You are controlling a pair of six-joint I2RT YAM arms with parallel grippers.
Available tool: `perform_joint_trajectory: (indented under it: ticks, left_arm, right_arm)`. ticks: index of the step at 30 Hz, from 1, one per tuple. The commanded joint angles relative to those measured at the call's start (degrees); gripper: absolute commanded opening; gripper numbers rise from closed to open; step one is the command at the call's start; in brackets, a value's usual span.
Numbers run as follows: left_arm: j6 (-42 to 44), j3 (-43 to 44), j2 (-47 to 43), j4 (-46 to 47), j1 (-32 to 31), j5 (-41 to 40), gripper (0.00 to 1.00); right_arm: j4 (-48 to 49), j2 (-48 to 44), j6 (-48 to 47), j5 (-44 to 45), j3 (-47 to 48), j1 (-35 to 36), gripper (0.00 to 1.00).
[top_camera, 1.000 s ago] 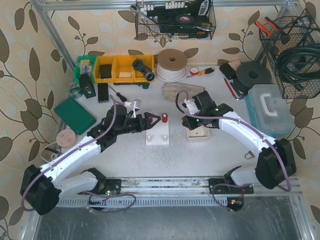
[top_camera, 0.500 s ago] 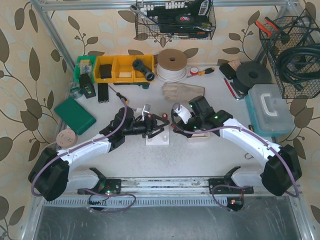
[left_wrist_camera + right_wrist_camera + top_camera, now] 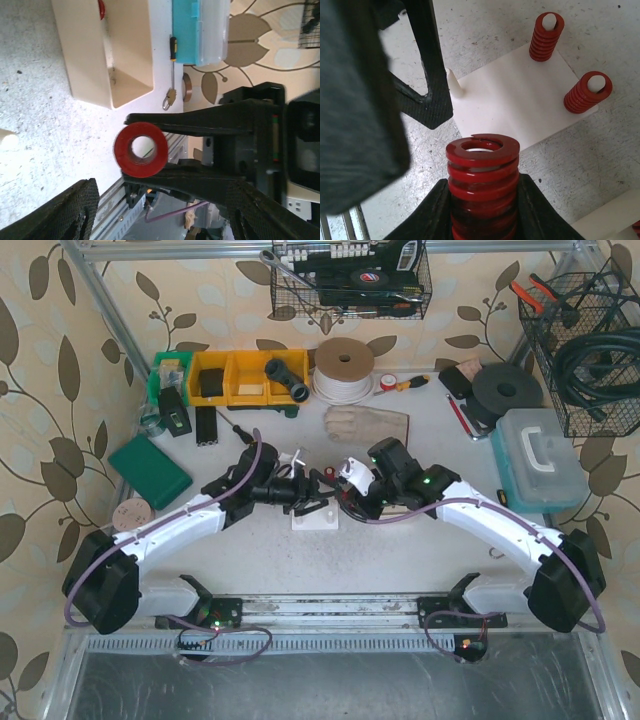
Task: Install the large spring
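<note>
The large spring (image 3: 482, 160), thick red coils, stands upright between my right gripper's (image 3: 483, 192) fingers, which are shut on its lower half. Just beyond it lies the white base plate (image 3: 520, 100) with two small red springs (image 3: 546, 36) on pegs and two bare pegs (image 3: 452, 80). In the left wrist view the same spring (image 3: 141, 150) shows end-on, clamped between the right gripper's black fingers (image 3: 190, 120). My left gripper (image 3: 162, 195) stands open around that spot, pads apart from the spring. From above, both grippers meet over the plate (image 3: 315, 517).
A beige tray (image 3: 110, 50) lies right of the plate, and a teal case (image 3: 540, 460) sits further right. Yellow bins (image 3: 235, 375), a wire spool (image 3: 343, 368), a glove (image 3: 365, 422) and a green pad (image 3: 150, 470) lie behind and to the left.
Both arms have swung in toward the plate. The right gripper brought the spring leftward from the tray. The left gripper moved right to meet it and its jaws narrowed somewhat.
</note>
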Motion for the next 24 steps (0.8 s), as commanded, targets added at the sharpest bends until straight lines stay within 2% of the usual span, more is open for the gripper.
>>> perform_joint_trajectory:
  ticks: [1, 4, 11, 15, 18, 24]
  left_arm:
    - [4.0, 2.6, 0.9, -6.1, -0.4, 1.8, 0.73]
    - [4.7, 2.8, 1.6, -7.5, -0.4, 1.7, 0.7]
    - [1.3, 2.1, 2.6, -1.1, -0.7, 1.2, 0.69]
    - [1.4, 3.1, 4.1, -0.3, -0.8, 1.4, 0.66]
    - [1.8, 3.7, 5.1, -0.6, -0.9, 1.6, 0.61]
    - [3.0, 4.0, 4.5, -2.4, -0.9, 1.5, 0.45]
  right_arm:
    - [0.9, -1.4, -1.4, 1.3, 2.5, 0.8, 0.0]
    - [1.0, -1.3, -1.4, 1.6, 2.8, 1.1, 0.0]
    - [1.5, -0.7, -0.9, 2.8, 2.5, 3.4, 0.0]
    - [2.0, -0.7, -0.6, 3.3, 2.2, 4.4, 0.0]
    - [2.0, -0.6, -0.4, 3.7, 2.4, 4.7, 0.0]
    - [2.2, -0.6, -0.4, 3.9, 2.3, 4.8, 0.0]
